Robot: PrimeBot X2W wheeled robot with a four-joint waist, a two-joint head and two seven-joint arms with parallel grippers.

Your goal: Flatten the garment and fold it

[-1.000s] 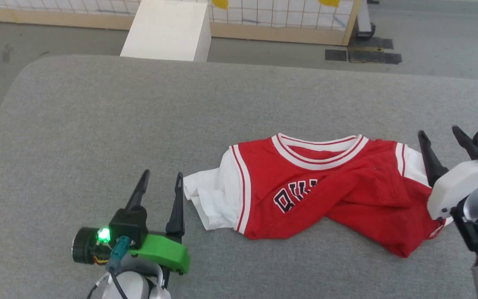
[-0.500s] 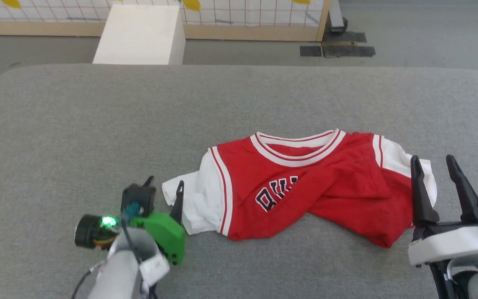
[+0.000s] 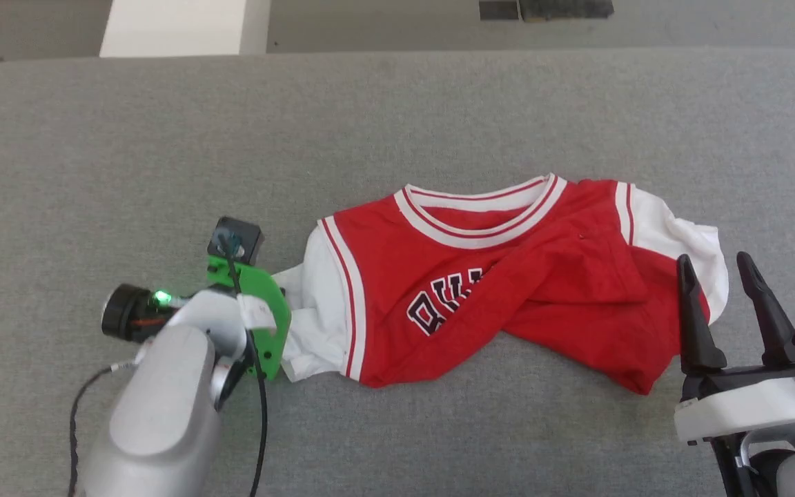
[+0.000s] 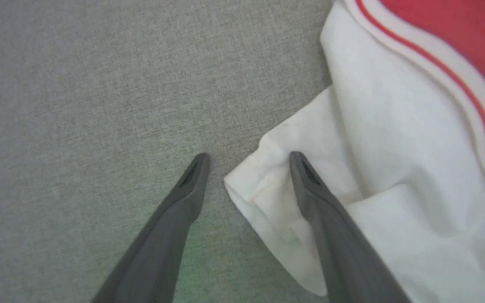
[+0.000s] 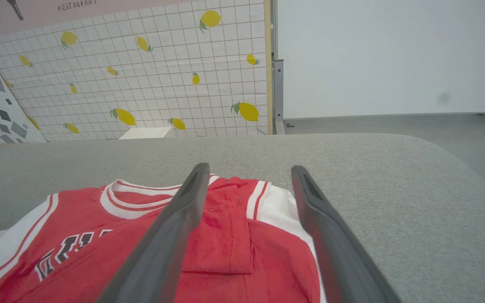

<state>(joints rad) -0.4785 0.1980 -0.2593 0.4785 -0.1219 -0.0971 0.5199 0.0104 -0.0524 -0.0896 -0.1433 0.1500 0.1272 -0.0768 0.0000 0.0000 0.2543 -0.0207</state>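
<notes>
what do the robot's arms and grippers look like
Each has two long dark tapering fingers. The left gripper has a green bracket, green lamp, black cable and silver forearm; the right gripper has a white housing.

garment (image 3: 508, 297) on table (image 3: 370, 124) (mid-right) | left gripper (image 4: 249, 155) at its left | right gripper (image 3: 712, 257) at right

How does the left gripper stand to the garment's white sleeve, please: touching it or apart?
Cannot tell. In the left wrist view the left gripper stands open astride a sleeve corner of the garment; one finger overlaps it, but pressing or hovering is unclear.
</notes>
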